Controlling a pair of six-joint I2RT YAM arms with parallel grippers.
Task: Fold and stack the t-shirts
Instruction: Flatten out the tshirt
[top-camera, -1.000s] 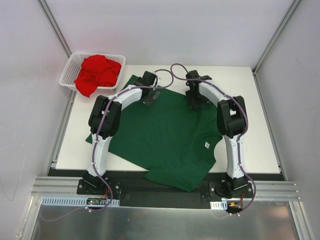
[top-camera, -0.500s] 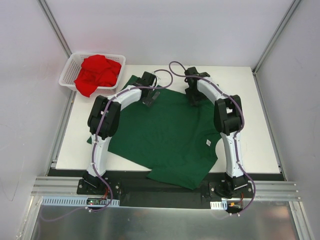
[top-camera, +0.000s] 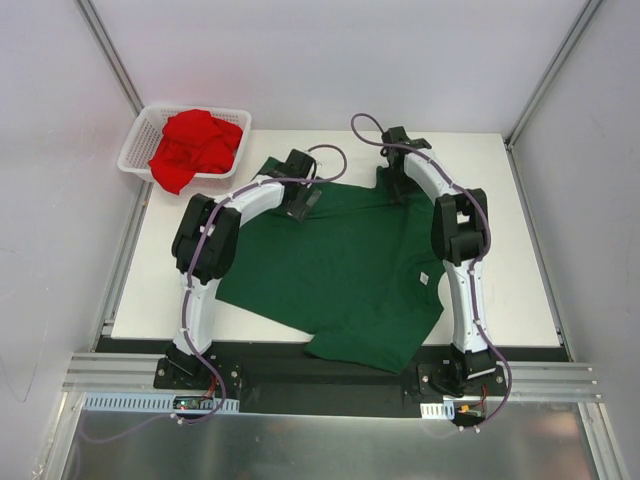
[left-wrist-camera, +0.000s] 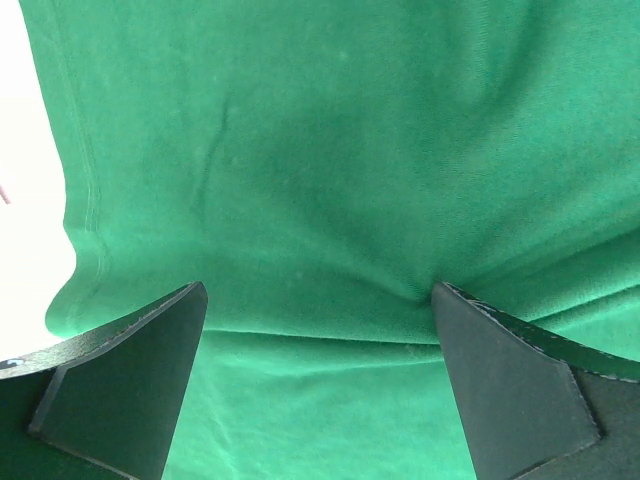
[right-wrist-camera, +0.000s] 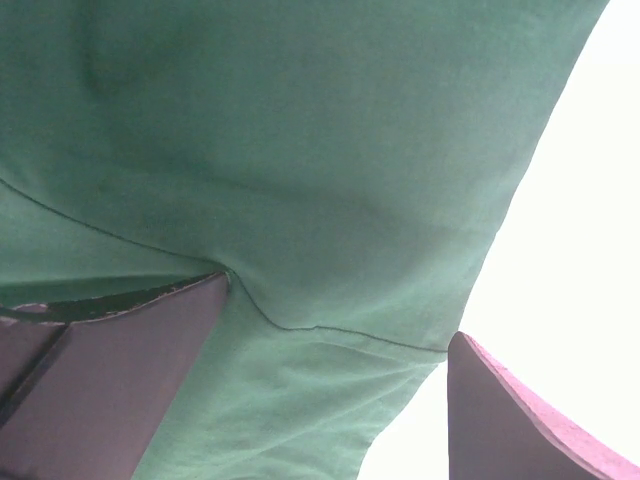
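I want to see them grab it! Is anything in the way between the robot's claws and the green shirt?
Nothing visible is. The left gripper and right gripper are open right at the green t-shirt's far edge, with only its cloth beneath them.

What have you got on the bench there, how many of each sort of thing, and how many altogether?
T-shirts: 2 - green t-shirt, red t-shirt
Baskets: 1 - white basket
Robot arms: 2 - left arm, right arm
Total: 5
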